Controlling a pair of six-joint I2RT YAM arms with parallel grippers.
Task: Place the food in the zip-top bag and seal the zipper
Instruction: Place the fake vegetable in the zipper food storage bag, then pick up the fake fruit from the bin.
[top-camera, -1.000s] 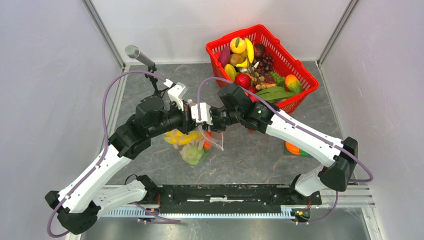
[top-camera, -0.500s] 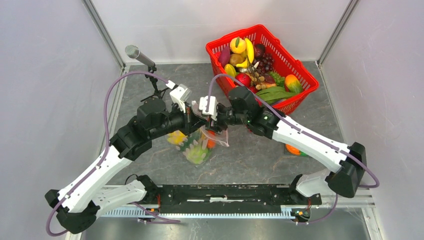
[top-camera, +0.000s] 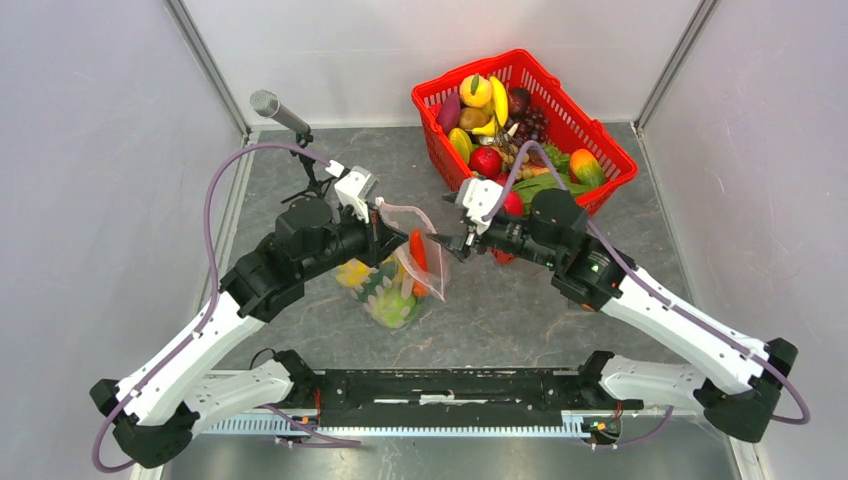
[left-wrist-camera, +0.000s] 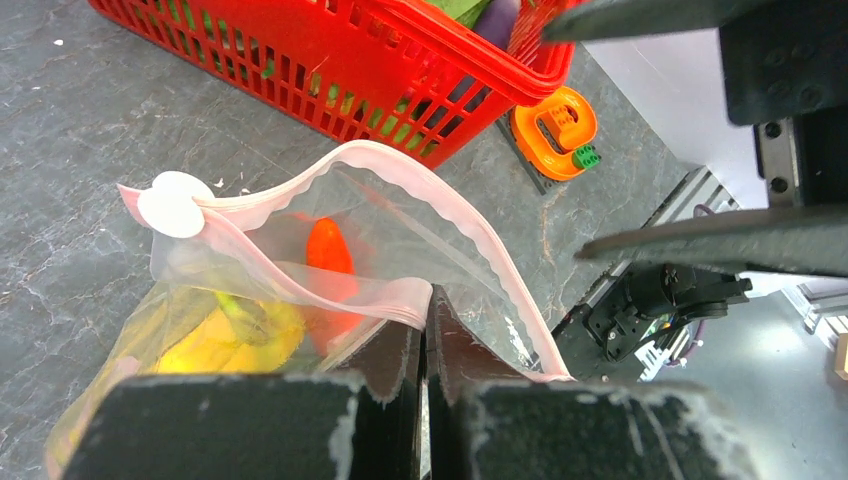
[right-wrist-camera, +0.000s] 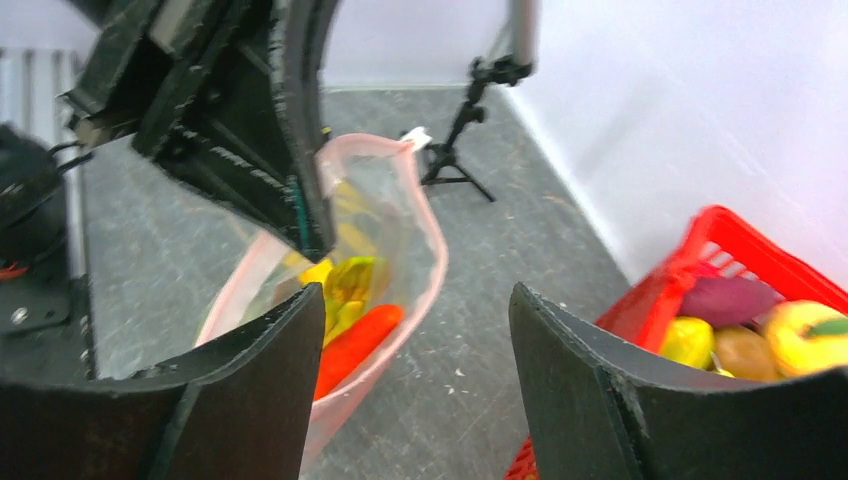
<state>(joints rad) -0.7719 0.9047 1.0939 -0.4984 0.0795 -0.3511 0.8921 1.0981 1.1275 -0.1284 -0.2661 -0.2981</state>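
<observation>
Inspector: Where is the clear dotted zip-top bag (top-camera: 400, 285) found?

Assessor: Near the red mesh basket (left-wrist-camera: 330, 70), with its mouth held open. Filling is judged under way.

Inspector: The arms?

Assessor: The left gripper (left-wrist-camera: 425, 300) is clamped on the bag's lip. The right gripper (right-wrist-camera: 415, 300) is spread and empty, beside the mouth. An orange toy carrot (left-wrist-camera: 328, 250) lies inside. The pale pink zipper strip (left-wrist-camera: 375, 152) is unsealed; more food is to be fetched, or the strip pressed shut.

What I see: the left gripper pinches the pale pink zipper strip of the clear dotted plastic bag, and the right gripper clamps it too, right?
Not the right gripper: it is open and holds nothing, with the pale pink zipper strip beyond its jaws, as the right wrist view shows. The left gripper does pinch that strip of the clear dotted plastic bag.
</observation>
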